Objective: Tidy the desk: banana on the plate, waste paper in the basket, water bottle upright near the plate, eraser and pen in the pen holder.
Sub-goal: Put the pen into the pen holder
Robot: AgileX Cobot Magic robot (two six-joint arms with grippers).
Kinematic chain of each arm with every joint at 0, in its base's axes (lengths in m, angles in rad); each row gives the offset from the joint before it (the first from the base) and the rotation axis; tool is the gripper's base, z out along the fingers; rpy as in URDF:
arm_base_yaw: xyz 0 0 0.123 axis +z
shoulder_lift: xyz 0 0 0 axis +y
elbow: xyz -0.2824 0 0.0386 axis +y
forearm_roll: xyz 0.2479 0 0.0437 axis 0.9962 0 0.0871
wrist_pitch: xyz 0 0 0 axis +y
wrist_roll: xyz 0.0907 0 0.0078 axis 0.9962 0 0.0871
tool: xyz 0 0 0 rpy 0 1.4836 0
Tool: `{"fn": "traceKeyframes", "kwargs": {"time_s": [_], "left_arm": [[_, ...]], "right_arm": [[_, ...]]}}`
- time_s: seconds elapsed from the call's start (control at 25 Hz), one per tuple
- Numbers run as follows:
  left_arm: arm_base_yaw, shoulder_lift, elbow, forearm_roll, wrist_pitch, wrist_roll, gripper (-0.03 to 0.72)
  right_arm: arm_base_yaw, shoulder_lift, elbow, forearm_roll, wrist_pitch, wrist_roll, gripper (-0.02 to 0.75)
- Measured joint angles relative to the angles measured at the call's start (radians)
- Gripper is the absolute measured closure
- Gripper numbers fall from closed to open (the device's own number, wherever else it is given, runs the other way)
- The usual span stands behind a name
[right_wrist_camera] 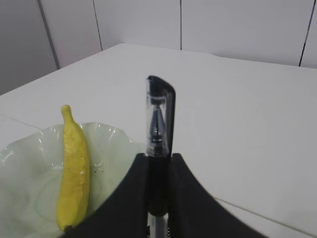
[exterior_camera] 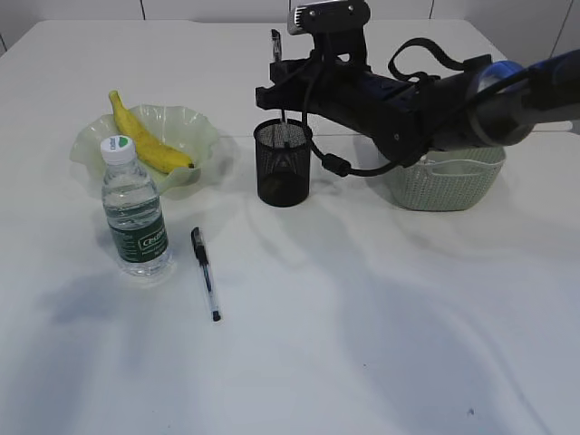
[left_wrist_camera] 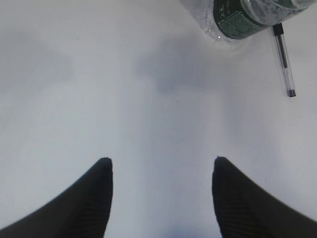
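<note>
- The right arm reaches in from the right edge across the middle, wrist roughly level.
- The right gripper has its fingers pressed together, pinching a pen upright.
- The left gripper hangs well above the table, jaws spread wide apart, holding nothing.

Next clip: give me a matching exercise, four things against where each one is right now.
Things:
1. banana
2. bottle
3. capped pen
4. second pen

Places:
A. lying on the table
B. on the plate
C. upright in the right gripper, above the holder
D. standing in front of the plate

Pairs: 1-B, 2-D, 3-C, 4-A
</note>
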Motion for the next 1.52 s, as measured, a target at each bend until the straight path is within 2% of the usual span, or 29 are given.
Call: {"fn": "traceKeyframes", "kwargs": {"time_s": [0.56,0.96,1.24,1.4,1.52], "left_arm": [[0.0,0.0,0.0,0.0,0.0,0.0,0.245],[0.0,0.0,0.0,0.0,0.0,0.0,0.245],[0.0,0.0,0.0,0.0,0.0,0.0,0.245],[0.0,0.0,0.0,0.0,0.0,0.0,0.245],[0.0,0.0,0.0,0.0,0.0,0.0,0.245]], "right_arm": [[0.0,0.031,0.0,0.0,-0.041,-0.002,0.682],[0.0,0.031,0.0,0.0,-0.041,-0.003,0.552],[0.0,0.031,0.0,0.0,-0.041,0.001,0.529],[0.0,-0.011,0.0,0.0,-0.003,0.01,0.528],[0.0,-0.07,0.0,0.0,0.097,0.018,0.528]]}}
